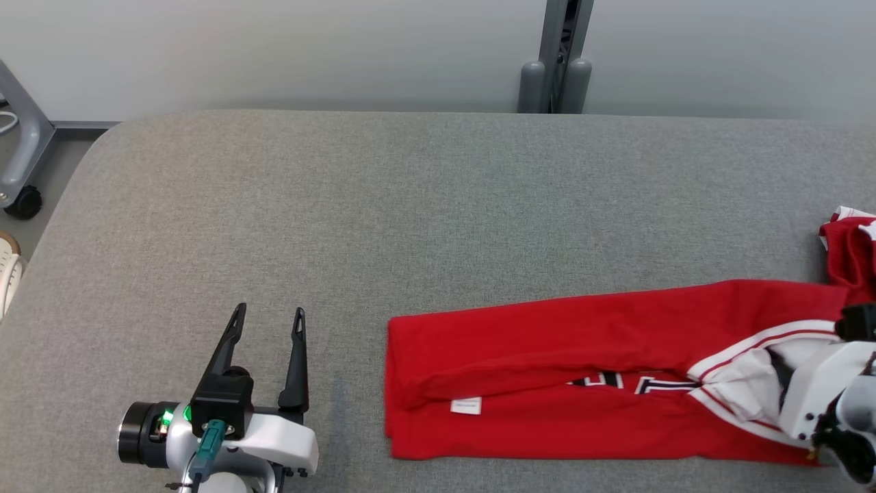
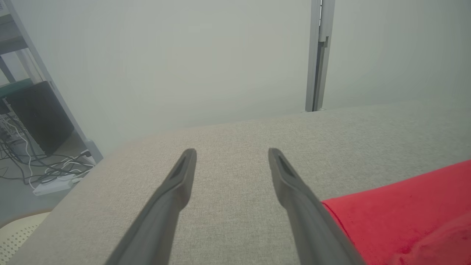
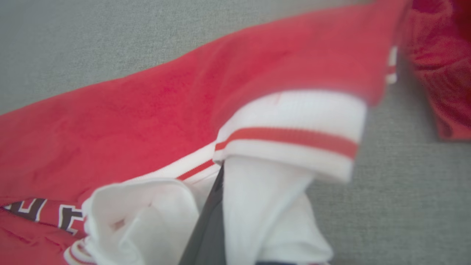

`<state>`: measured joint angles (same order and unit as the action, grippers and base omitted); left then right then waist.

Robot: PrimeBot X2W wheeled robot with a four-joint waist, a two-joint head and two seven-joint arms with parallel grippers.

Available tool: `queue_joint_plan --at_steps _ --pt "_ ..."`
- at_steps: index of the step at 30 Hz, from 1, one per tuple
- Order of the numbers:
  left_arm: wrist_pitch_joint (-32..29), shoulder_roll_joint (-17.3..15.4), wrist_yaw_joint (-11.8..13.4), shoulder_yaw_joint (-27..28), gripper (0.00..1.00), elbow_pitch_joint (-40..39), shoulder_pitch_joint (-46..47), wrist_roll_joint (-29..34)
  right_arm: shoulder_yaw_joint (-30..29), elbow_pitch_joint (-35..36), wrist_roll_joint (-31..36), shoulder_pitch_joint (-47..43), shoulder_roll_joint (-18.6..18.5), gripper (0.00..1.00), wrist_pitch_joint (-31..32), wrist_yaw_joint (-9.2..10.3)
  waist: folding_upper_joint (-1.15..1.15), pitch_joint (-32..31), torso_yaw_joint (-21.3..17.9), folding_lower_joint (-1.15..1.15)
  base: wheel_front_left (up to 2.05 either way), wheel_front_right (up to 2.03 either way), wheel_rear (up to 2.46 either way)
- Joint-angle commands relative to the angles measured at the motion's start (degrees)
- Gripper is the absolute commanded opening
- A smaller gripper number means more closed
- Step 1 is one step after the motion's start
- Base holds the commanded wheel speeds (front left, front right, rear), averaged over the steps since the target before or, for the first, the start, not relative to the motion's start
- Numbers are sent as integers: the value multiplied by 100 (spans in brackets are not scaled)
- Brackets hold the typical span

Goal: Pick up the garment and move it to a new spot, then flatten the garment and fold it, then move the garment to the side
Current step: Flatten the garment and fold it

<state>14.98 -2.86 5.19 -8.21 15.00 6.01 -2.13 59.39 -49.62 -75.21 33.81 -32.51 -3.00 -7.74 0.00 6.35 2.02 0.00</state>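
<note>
A red garment (image 1: 547, 356) with white striped trim and dark lettering lies folded lengthwise on the grey table (image 1: 342, 205), stretching from the middle to the right edge. My right gripper (image 1: 852, 325) sits at the garment's right end, shut on the white trim. In the right wrist view the white cloth (image 3: 257, 184) drapes over the one dark finger (image 3: 209, 221) that shows, with the red garment (image 3: 147, 121) behind. My left gripper (image 1: 269, 311) hovers open above bare table left of the garment, holding nothing. The left wrist view has the left gripper (image 2: 232, 152) with the garment (image 2: 404, 209) at its right.
A grey post (image 1: 558, 61) stands behind the table's far edge. A frame leg with a caster (image 1: 24, 198) and a pale perforated seat (image 2: 14, 232) are off the table's left end. Cables and a power strip (image 2: 51, 184) lie on the floor there.
</note>
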Motion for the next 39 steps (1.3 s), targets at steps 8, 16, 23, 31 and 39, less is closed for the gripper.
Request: queue_joint_plan --at_steps 8,16,23,31,39 --pt "23 -17 77 -32 100 -34 -59 -92 289 -705 429 580 -435 0 52 38 0 -88 -46 0 0 0 0" --pt "23 -16 139 -68 100 -45 -114 -204 370 -889 400 810 -289 0 300 37 0 -184 -82 0 0 0 0" --pt "22 -17 209 -91 100 -51 -204 -305 715 -784 656 963 -139 0 611 25 0 -336 -177 0 0 0 0" --pt "22 -19 314 -183 100 -67 -326 -513 1025 -521 961 1171 64 0 1015 25 0 -572 -319 0 0 0 0" --pt "23 -18 406 -283 100 -61 -401 -629 1153 -45 1276 1298 282 0 1361 25 0 -695 -369 0 0 0 0"
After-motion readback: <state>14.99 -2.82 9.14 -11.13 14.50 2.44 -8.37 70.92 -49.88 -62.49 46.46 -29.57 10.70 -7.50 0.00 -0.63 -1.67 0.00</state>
